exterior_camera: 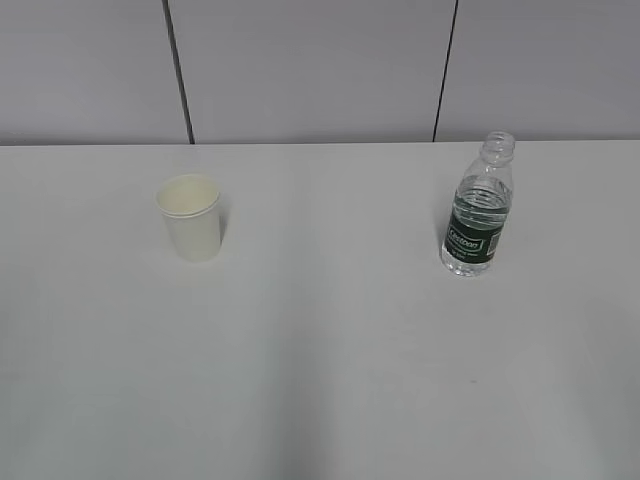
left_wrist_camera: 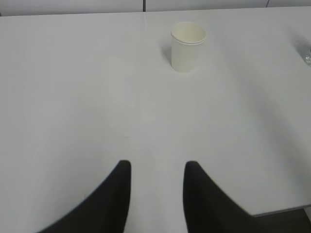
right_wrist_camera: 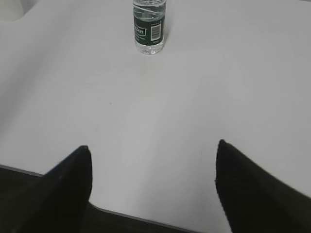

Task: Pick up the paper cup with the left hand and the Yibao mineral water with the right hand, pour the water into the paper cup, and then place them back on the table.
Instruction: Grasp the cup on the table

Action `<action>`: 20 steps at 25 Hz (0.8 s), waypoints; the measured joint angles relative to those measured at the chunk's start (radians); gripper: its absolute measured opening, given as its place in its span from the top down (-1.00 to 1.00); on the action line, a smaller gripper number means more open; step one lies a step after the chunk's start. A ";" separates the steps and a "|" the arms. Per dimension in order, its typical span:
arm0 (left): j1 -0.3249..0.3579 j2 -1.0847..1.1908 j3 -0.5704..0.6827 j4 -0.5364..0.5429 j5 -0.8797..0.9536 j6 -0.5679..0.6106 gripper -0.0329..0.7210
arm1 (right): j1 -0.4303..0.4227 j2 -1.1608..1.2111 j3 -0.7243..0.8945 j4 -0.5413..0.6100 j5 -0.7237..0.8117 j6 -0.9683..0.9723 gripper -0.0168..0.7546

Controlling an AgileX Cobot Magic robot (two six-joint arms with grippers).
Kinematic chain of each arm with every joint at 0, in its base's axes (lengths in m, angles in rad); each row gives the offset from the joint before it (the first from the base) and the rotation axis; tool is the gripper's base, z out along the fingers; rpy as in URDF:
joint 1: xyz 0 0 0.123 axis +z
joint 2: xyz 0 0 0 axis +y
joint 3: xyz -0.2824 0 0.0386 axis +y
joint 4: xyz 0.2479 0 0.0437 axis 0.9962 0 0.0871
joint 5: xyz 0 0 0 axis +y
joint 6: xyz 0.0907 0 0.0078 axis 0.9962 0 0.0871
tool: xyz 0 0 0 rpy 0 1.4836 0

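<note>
The cream paper cup (exterior_camera: 190, 217) stands upright on the left part of the white table (exterior_camera: 320, 350); it also shows far ahead in the left wrist view as the paper cup (left_wrist_camera: 187, 46). The uncapped Yibao mineral water (exterior_camera: 478, 207) stands upright on the right, seen too as the green-labelled bottle (right_wrist_camera: 149, 28) ahead of the right gripper. My left gripper (left_wrist_camera: 157, 165) is open with a narrow empty gap, well short of the cup. My right gripper (right_wrist_camera: 153, 144) is open wide near the table's front edge, with nothing between its fingers. Neither arm shows in the exterior view.
A grey panelled wall (exterior_camera: 320, 70) rises behind the table's far edge. The table's front edge (right_wrist_camera: 136, 217) runs just below the right gripper, with dark space beyond it. A sliver of the bottle (left_wrist_camera: 306, 51) shows at the right border of the left wrist view.
</note>
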 joint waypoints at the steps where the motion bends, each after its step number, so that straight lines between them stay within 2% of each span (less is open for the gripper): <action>1: 0.000 0.000 0.000 0.000 0.000 0.000 0.29 | 0.000 0.000 0.000 0.000 0.000 0.000 -0.56; 20: 0.000 0.000 0.000 0.000 0.000 0.000 0.29 | 0.000 0.000 0.000 0.025 0.000 0.000 -0.56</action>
